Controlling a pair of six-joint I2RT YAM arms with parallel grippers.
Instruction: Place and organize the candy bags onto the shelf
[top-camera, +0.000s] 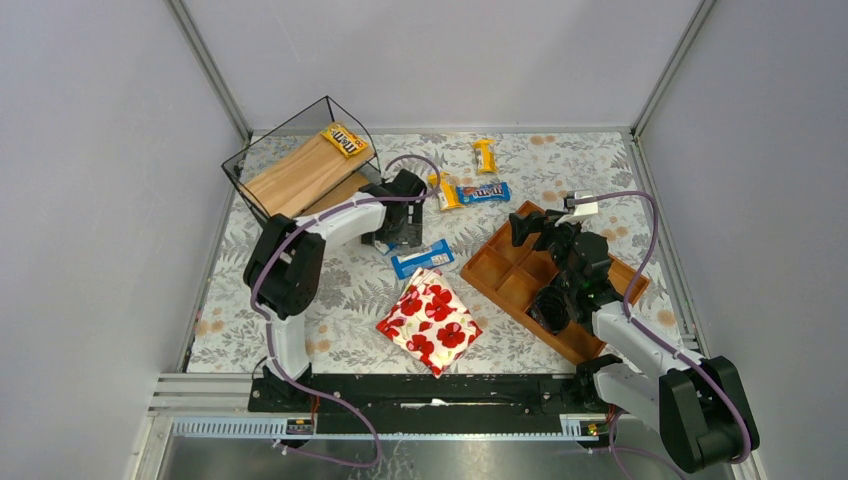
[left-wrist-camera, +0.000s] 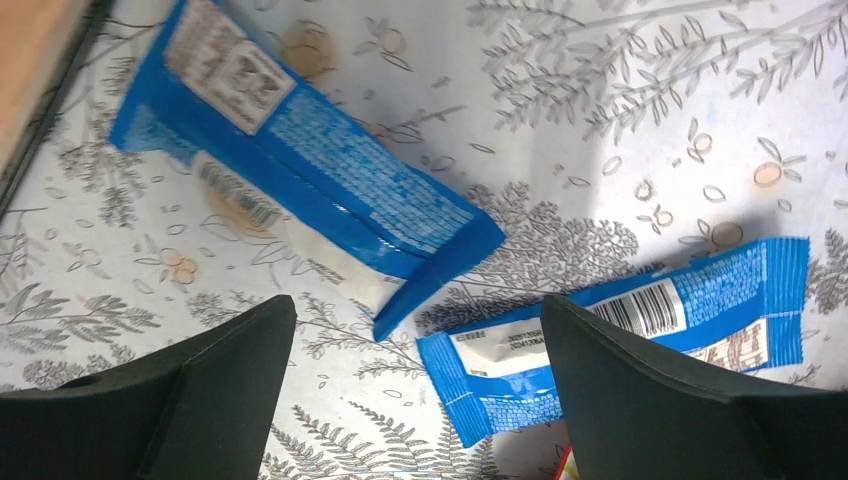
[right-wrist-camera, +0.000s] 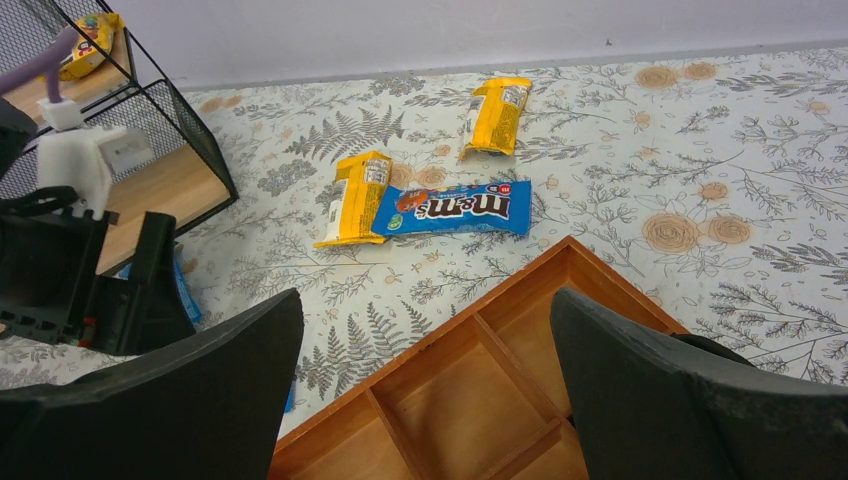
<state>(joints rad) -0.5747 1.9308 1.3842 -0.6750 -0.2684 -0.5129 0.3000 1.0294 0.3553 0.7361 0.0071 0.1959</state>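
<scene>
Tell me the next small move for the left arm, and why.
Probably shift the left gripper sideways toward the shelf, from the near end of the blue packet lying there to further over it. Its jaws are open and empty, hovering with that end between them. The second blue packet also reaches into that gap, so it could get caught too.

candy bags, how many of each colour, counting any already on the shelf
yellow candy bags: 3
blue candy bags: 3
total: 6
</scene>
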